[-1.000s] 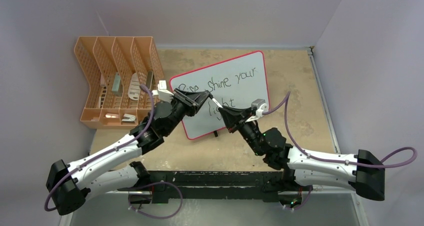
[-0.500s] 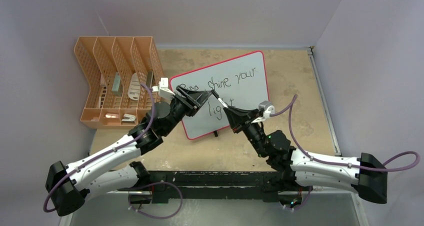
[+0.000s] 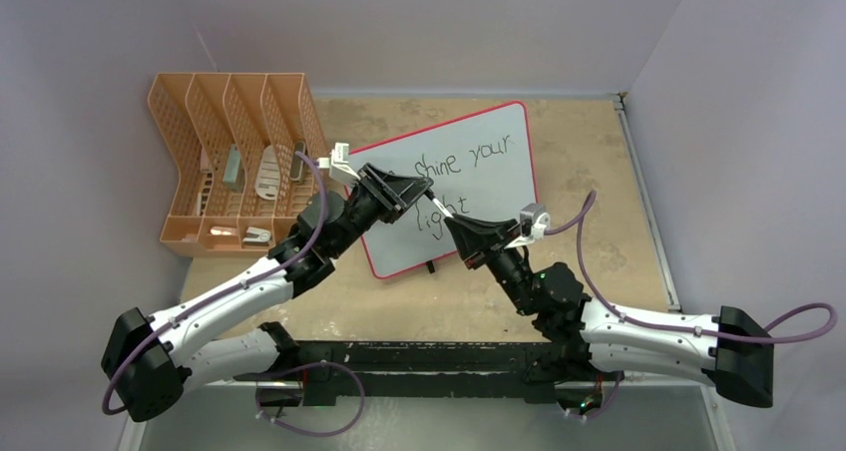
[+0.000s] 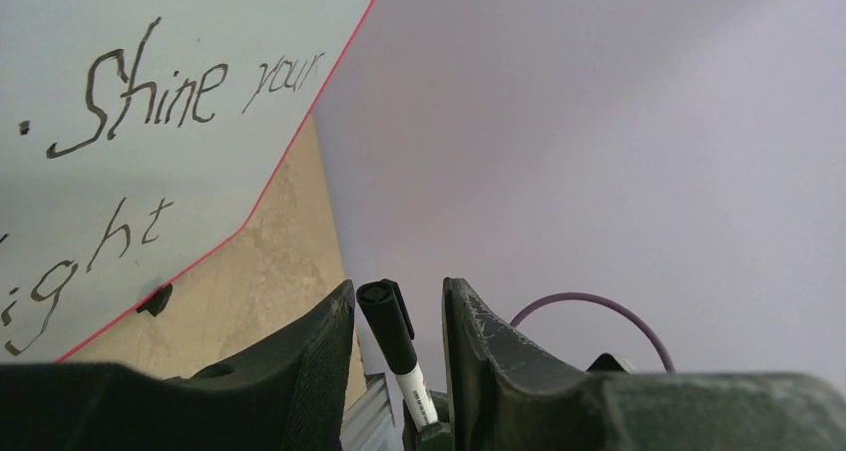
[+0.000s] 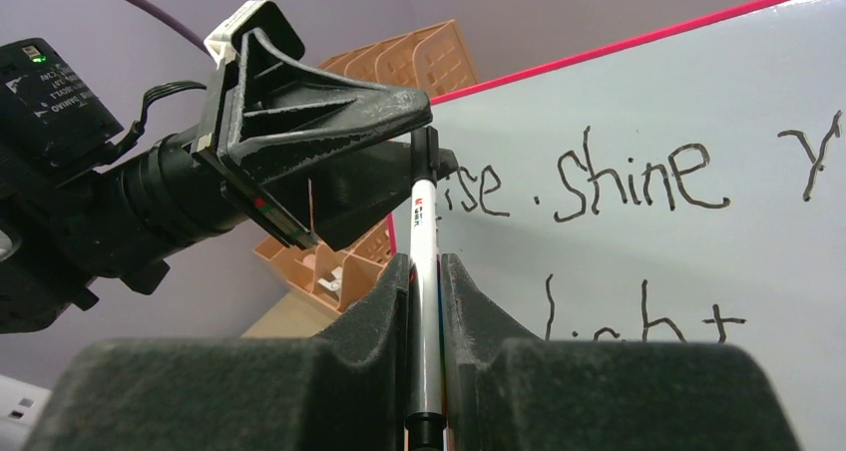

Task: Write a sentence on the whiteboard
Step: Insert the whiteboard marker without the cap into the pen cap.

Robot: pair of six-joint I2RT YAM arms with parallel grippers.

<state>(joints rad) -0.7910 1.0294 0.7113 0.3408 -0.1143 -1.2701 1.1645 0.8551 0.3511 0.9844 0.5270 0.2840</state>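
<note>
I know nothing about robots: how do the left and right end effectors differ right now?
The left end effector's fingers stand apart, with gaps either side of the marker's black cap; the right end effector's are clamped on its white barrel. From above, the left end effector hides the start of the whiteboard's top line, while the right end effector sits lower, by the second line. Both are black, two-fingered and face each other along the same marker.

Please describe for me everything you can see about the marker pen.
The marker is a slim pen with a white, plastic-looking barrel carrying small red print and a fitted black cap with a clip. The right gripper's fingers are shut on the barrel, holding it in front of the whiteboard. Its capped end sits between the left gripper's fingers, open with a gap on each side.
</note>
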